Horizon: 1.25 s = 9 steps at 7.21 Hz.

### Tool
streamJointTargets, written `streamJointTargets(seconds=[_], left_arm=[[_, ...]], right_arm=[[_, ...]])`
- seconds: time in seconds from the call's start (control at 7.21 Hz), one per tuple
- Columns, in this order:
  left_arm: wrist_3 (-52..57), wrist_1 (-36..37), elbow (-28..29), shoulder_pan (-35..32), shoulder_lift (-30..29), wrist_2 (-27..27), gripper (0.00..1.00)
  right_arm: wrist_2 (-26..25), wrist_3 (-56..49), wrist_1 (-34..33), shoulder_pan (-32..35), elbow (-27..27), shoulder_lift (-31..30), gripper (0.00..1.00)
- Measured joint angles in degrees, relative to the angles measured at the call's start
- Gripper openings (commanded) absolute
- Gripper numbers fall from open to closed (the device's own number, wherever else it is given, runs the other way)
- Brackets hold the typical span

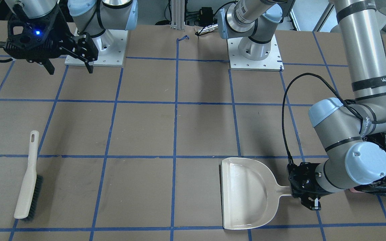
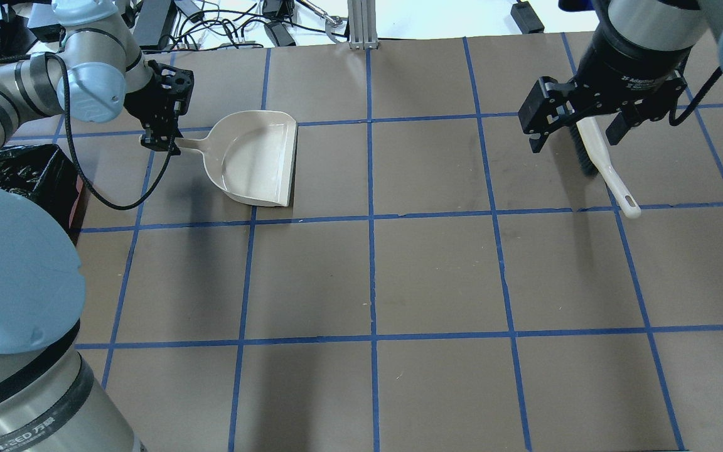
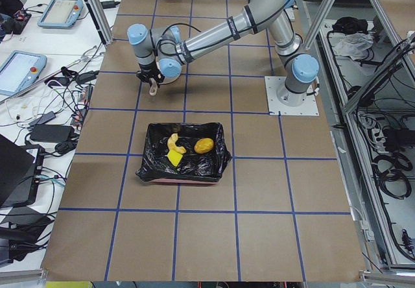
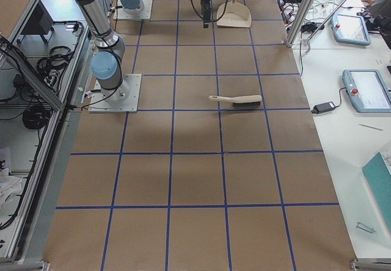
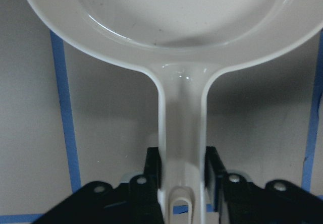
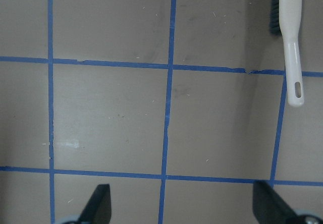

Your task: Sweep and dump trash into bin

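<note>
- Black crinkled plastic lines the bin (image 3: 150, 158), which sits on the table at the robot's left end, a pink edge showing at its base. All the trash lies inside it: the orange-brown lump (image 3: 203, 146) at one side, the cream crescent slice (image 3: 172, 142) near it, and the yellow sponge (image 3: 176, 161) just beside the slice.
- Beige and smaller, the dustpan (image 1: 246, 194) lies flat on the table near the bin but apart from it, its open mouth turned away from the bin.
- Brown paper crossed by a grid of blue tape covers the table (image 2: 437, 276).
- The left arm (image 1: 347, 157) reaches out between bin and dustpan; in the front-facing view its elbow hides most of the bin.
- The left gripper (image 2: 164, 143) is opening around the end of the dustpan's handle – the wrist view shows one finger at each side of it.
- The right gripper (image 1: 69, 68) hangs above the table with its fingers spread wide and nothing between them.
- The brush (image 1: 28, 177) lies on its side at the table's other end, well apart from the dustpan; from overhead the right gripper covers part of its bristle end.
</note>
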Motion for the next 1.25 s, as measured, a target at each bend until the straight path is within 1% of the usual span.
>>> streamJointTargets(seconds=[0.42, 0.69, 0.97, 1.25], left_arm=[[-0.37, -0.14, 0.05, 0.04, 0.53, 0.03, 1.0], [-1.32, -3.68, 1.05, -0.1, 4.09, 0.16, 1.0], [-4.7, -10.69, 3.43, -1.78, 9.27, 0.14, 1.0], [-11.39, -20.83, 5.74, -3.59, 15.41, 0.22, 1.0]], right_arm=[[0.12, 0.07, 0.06, 0.01, 0.15, 0.07, 1.0], [0.16, 0.06, 0.14, 0.06, 0.17, 0.12, 1.0], [0.15, 0.02, 0.17, 0.02, 0.17, 0.11, 1.0], [0.2, 0.09, 0.16, 0.02, 0.17, 0.15, 1.0]])
